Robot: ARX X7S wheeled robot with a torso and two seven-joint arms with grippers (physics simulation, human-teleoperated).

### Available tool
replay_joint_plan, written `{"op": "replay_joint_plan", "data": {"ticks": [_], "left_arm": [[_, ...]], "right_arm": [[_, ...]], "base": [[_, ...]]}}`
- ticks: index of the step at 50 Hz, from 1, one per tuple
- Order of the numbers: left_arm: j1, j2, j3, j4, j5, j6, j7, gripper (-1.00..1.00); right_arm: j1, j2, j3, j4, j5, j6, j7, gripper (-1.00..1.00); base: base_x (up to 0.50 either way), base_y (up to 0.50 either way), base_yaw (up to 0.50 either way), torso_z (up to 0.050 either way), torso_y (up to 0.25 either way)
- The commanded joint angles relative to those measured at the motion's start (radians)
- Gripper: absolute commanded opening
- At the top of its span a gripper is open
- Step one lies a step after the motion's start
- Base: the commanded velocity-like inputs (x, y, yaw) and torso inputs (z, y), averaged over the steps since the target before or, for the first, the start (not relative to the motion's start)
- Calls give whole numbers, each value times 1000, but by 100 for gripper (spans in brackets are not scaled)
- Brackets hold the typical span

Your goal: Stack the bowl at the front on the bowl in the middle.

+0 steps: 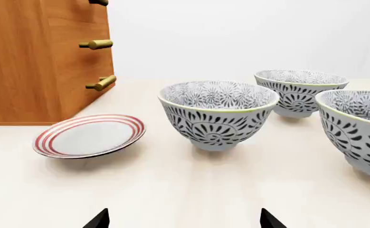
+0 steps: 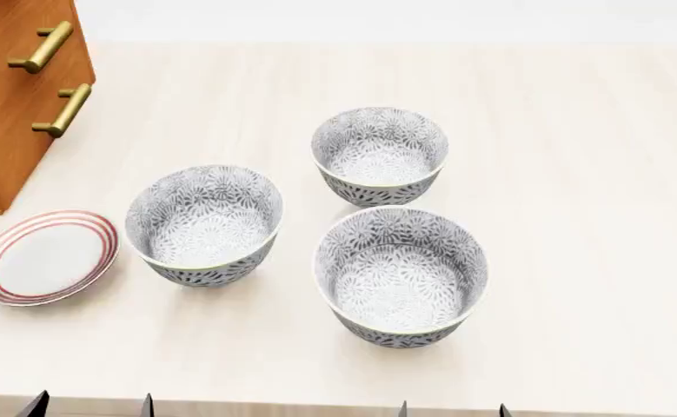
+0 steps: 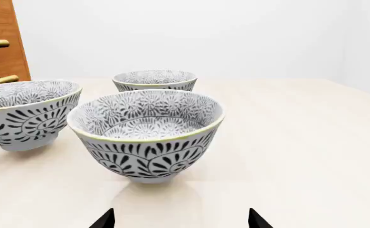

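front bowl (image 2: 401,276) sits upright, ungrasped.

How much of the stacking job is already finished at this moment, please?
Nothing looks done yet. All three bowls stand apart on the table: the front bowl, the middle bowl and the back bowl. Nothing is in hand: the left gripper and the right gripper are open and empty, low at the table's near edge. Right: grasp the front bowl, lift it, and set it in the middle bowl.
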Motion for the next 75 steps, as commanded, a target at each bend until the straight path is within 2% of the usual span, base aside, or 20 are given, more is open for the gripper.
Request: {"op": "replay_joint_plan", "data": {"ticks": [1, 20, 23, 28, 37, 39, 45, 51, 66, 67, 75], "left_arm": [[-1, -31, 36, -5, -31, 5, -36, 100], [-8, -67, 82, 22, -67, -41, -75, 100], [-24, -73, 83, 81, -83, -126, -81, 100], [-84, -91, 98, 234, -115, -352, -83, 100], [-313, -109, 128, 439, -136, -663, -109, 100], [-362, -107, 122, 458, -167, -731, -94, 100], [-512, -95, 109, 481, -189, -858, -116, 100], [-571, -98, 112, 480, -187, -879, -135, 100], [-569, -108, 120, 521, -197, -883, -162, 100], [-566, -109, 122, 519, -197, -879, -163, 100], [-550, -118, 124, 526, -214, -880, -160, 100]], "right_arm": [[1, 15, -20, 2, 15, -2, 20, 100], [4, 62, -68, -32, 60, 32, 80, 100], [16, 75, -67, -98, 114, 141, 54, 100], [66, 101, -57, -249, 147, 355, 81, 100], [312, 158, -24, -495, 230, 793, 123, 100], [359, 145, 18, -523, 269, 836, 126, 100], [511, 181, 9, -542, 271, 978, 149, 100], [537, 187, 17, -562, 283, 1010, 154, 100], [534, 195, -11, -584, 284, 1034, 171, 100], [542, 207, -47, -578, 242, 1049, 210, 100], [539, 208, -61, -581, 249, 1038, 205, 100]], "base": [[0, 0, 0, 0, 0], [0, 0, 0, 0, 0], [0, 0, 0, 0, 0], [0, 0, 0, 0, 0], [0, 0, 0, 0, 0], [0, 0, 0, 0, 0], [0, 0, 0, 0, 0], [0, 0, 0, 0, 0], [0, 0, 0, 0, 0], [0, 0, 0, 0, 0], [-2, 500, 0, 0, 0]]}}
